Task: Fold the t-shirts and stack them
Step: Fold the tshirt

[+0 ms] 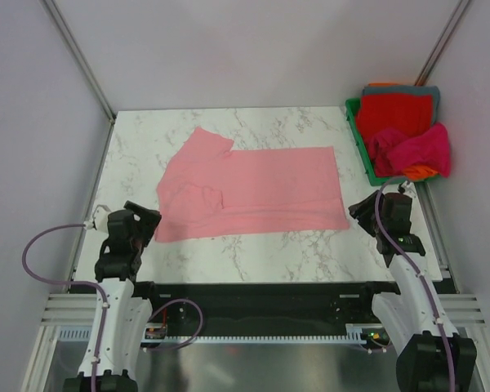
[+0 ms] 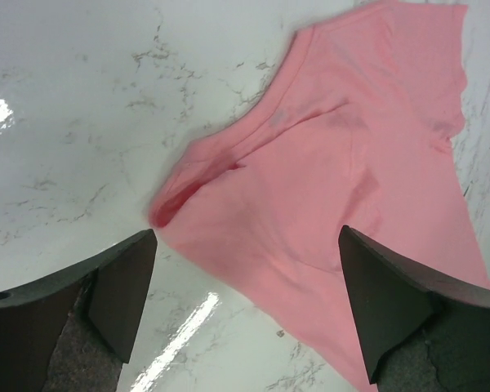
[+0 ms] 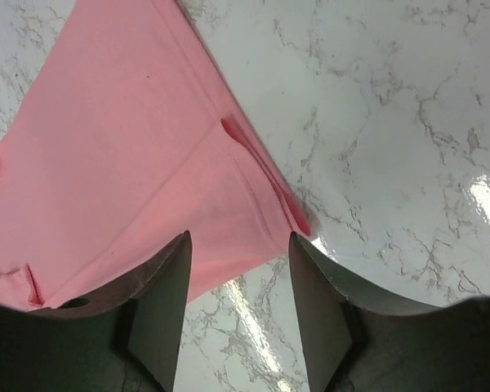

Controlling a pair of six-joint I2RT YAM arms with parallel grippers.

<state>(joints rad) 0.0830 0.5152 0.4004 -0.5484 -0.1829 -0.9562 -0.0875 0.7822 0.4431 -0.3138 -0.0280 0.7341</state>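
A light salmon-pink t-shirt (image 1: 253, 192) lies folded lengthwise and flat on the marble table, one sleeve sticking out at the far left. My left gripper (image 1: 144, 225) is open and empty just above the shirt's near left corner (image 2: 327, 204). My right gripper (image 1: 361, 214) is open and empty at the shirt's near right corner (image 3: 131, 147); the corner lies below the fingertips. Red (image 1: 394, 114), magenta (image 1: 420, 151), orange (image 1: 420, 172) and teal-grey (image 1: 408, 90) t-shirts are piled in the bin at the far right.
A green plastic bin (image 1: 361, 147) stands at the table's far right edge. The marble table (image 1: 269, 245) is bare in front of the shirt. Grey walls enclose the table on three sides.
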